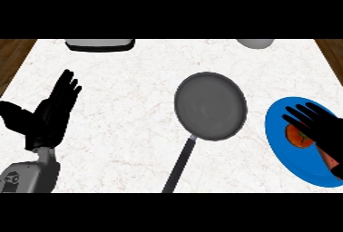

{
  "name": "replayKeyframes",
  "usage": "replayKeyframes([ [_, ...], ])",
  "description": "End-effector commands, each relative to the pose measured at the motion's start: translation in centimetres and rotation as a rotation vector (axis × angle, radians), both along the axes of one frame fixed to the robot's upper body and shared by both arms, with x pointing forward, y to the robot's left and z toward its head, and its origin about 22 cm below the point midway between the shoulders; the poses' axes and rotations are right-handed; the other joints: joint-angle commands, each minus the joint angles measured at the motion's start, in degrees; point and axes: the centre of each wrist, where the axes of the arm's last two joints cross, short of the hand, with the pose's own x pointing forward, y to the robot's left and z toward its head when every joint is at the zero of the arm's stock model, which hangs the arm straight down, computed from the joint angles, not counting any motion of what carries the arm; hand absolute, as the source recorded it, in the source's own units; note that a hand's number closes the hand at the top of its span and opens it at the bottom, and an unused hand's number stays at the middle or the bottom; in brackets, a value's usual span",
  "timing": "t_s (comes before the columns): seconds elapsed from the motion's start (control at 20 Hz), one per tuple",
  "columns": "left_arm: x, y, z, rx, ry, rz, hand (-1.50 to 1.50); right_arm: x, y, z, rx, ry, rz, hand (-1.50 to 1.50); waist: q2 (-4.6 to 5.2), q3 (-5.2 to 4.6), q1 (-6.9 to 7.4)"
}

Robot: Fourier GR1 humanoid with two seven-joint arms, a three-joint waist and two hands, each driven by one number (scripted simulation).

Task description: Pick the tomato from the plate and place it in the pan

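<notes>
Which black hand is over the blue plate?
The right hand, over the blue plate and partly covering the tomato. The left hand rests open at the counter's left edge.

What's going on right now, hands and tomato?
Left hand open, resting at left. Right hand open over tomato, on blue plate. Pan empty, path clear.

Left robot hand (pixel 50 113) resting open; right robot hand (pixel 321 129) spread flat.

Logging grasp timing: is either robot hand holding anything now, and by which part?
Nothing is held yet. The right robot hand hovers open over the tomato on the blue plate; the left robot hand rests open.
</notes>
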Motion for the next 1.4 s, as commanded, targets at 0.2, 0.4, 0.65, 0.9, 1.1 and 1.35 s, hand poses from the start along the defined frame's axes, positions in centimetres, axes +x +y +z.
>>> replayKeyframes([
  [0.2, -1.1, 0.5, -0.4, -0.006, 0.0, -0.009, 0.0, 2.1, -0.3, -2.5, -0.038, 0.021, -0.011, -1.5, -0.02, 0.0, 0.09],
  [0.4, -1.2, 1.4, -0.5, 0.007, 0.0, 0.007, 0.0, 2.5, 0.0, -3.2, -0.032, 0.026, -0.006, -1.5, -0.03, 0.0, 0.02],
  [0.65, -1.2, 1.6, -1.7, -0.012, -0.001, -0.011, 0.0, 3.9, 0.3, -4.1, 0.017, 0.03, 0.008, -1.5, -0.02, 0.0, 0.09],
  [0.9, -1.8, 0.0, 0.1, -0.028, 0.016, -0.002, 0.0, 5.1, 2.5, -6.2, 0.001, 0.081, -0.009, -1.5, -0.04, 0.01, 0.31],
  [1.1, -1.3, -0.1, -0.6, -0.007, 0.012, -0.001, 0.0, 3.9, 1.4, -7.8, 0.016, 0.077, 0.118, 1.5, -0.04, 0.01, 0.04],
  [1.35, 0.1, 0.6, -0.1, -0.011, 0.023, 0.011, 0.0, 6.7, 1.1, -8.4, 0.039, 0.073, 0.118, 1.5, 0.05, 0.02, 0.25],
])
